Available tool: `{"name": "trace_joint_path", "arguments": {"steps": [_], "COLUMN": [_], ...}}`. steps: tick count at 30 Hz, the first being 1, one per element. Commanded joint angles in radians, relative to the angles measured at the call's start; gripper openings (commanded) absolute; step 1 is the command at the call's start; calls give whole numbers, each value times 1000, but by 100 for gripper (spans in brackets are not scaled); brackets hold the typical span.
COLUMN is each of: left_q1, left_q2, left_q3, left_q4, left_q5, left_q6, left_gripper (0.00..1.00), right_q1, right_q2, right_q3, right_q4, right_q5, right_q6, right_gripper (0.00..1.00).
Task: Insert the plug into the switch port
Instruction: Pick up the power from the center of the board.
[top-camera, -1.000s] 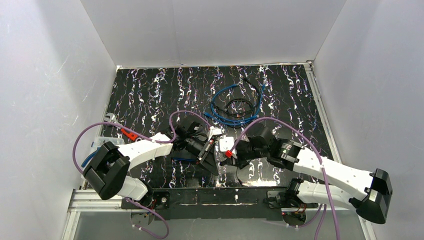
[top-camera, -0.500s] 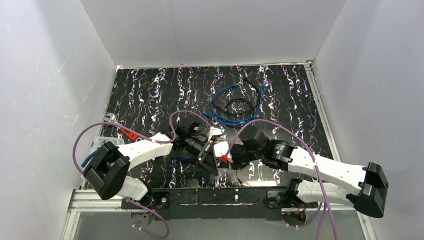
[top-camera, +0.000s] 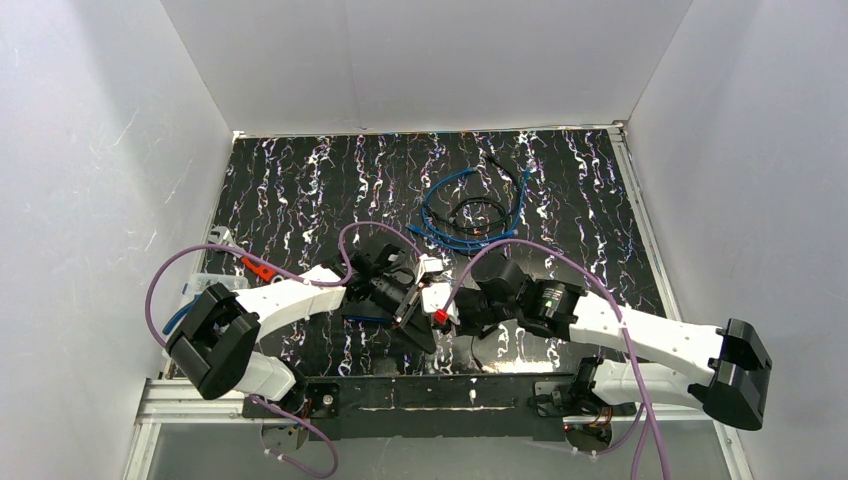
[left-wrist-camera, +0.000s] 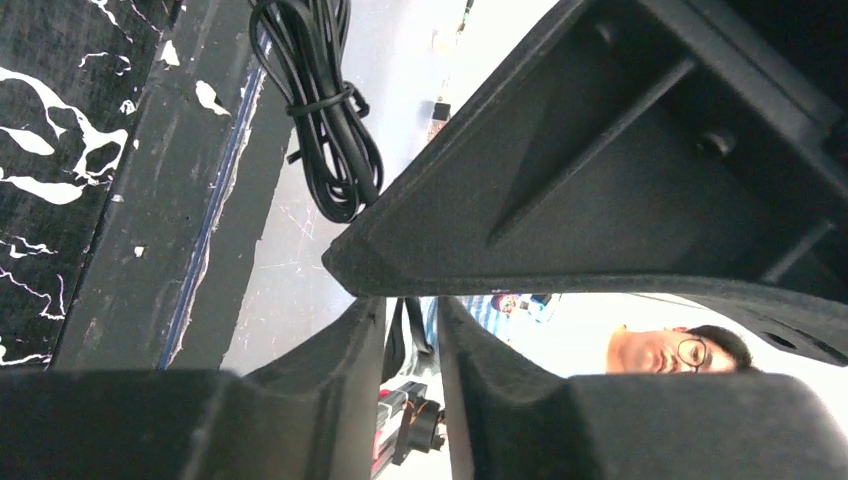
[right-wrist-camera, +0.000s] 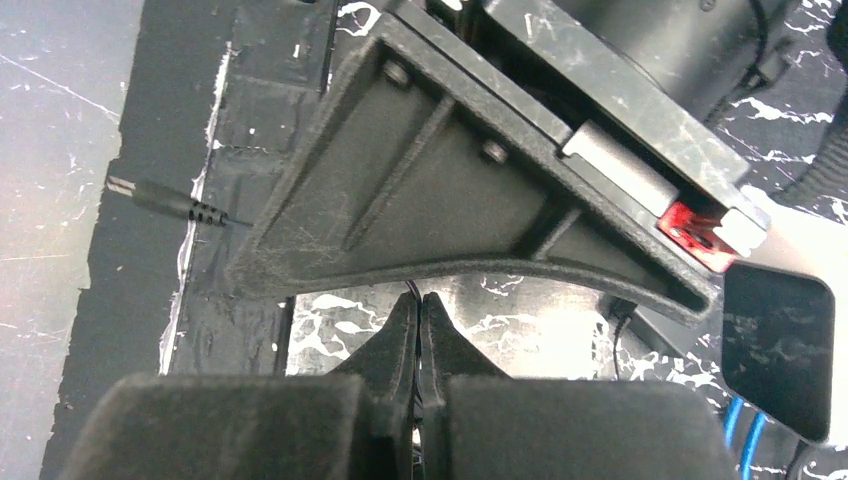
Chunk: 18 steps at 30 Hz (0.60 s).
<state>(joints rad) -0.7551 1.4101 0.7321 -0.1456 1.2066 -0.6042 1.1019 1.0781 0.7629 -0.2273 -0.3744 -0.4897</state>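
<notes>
Top external view: over the last second the right hand (top-camera: 450, 320) has travelled slightly leftward over the worktop (top-camera: 300, 180) and now stands just beside the left hand (top-camera: 412, 308), which has not shifted. We judge this to be the right hand taking the bundled cable over from the left hand; the plug is not yet seated. In the right wrist view the right hand is clenched, its fingers pressed together on a thin black lead (right-wrist-camera: 413, 291), which we take to be the plug's own. The plug (right-wrist-camera: 160, 201) sits at the left of that view, over the dark strip at the worktop's near edge; we cannot tell whether it rests or hangs. Its long axis runs nearly level across the view, tip pointing left. The left wrist view shows a narrow gap between the left fingers; we take them to grasp the bundled cable. We cannot make out the switch port in any view.
</notes>
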Motion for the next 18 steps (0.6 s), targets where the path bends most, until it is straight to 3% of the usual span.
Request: {"name": "trace_joint_path", "arguments": {"steps": [1, 3, 4, 11, 18], "left_q1": [-4, -5, -4, -3, -2], "left_q2": [-16, -29, -37, -114, -210], "left_q3": [34, 54, 66, 114, 59], "left_q4": [-30, -54, -70, -131, -43], "left_q5": [-37, -60, -68, -150, -222], "left_q6": [8, 17, 27, 36, -45], "left_gripper": [41, 63, 69, 77, 83], "right_q1": [3, 2, 3, 3, 3], "right_q2": [-52, -73, -90, -187, -235], "right_q3": [1, -12, -22, -55, -43], "right_q4": [51, 36, 33, 4, 4], "right_q5": [48, 84, 99, 206, 307], "right_q6": [25, 32, 34, 108, 281], "right_gripper": [1, 1, 1, 1, 1]}}
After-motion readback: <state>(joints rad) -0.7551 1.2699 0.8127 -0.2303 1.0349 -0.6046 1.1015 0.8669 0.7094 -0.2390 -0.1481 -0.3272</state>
